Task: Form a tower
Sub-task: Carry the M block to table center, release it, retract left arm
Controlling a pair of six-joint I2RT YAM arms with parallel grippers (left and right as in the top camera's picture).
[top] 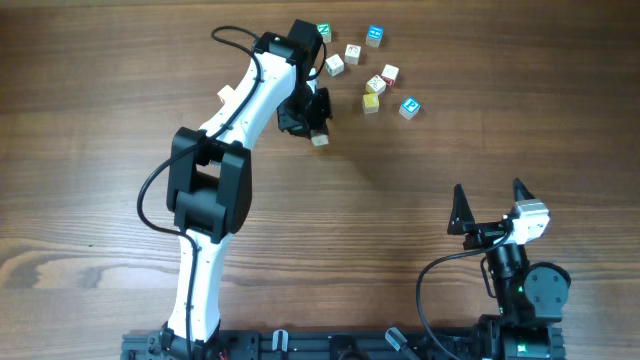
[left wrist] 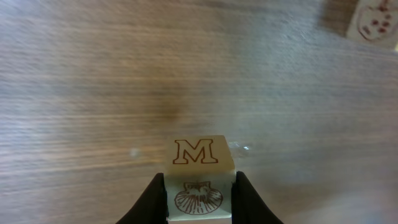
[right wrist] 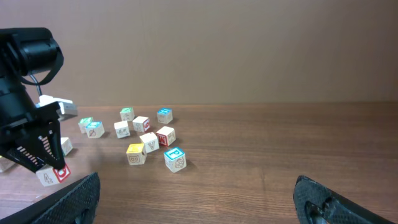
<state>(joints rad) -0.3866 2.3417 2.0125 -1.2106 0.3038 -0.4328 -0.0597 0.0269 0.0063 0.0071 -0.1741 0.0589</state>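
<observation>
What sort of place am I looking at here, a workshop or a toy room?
Probably a robotics test bench: left arm and right arm mounted at a wooden table, left claw gripping an M cube, more cubes scattered nearby.

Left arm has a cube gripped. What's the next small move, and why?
Probably lower the M cube in the left gripper onto the table nearer the loose cubes and open the fingers. No stack stands yet; the loose cubes lie singly off to one side, so this one can serve as the base.

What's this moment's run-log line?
left gripper: shut on M cube | right gripper: open, near its base | loose cubes: scattered, none stacked
</observation>
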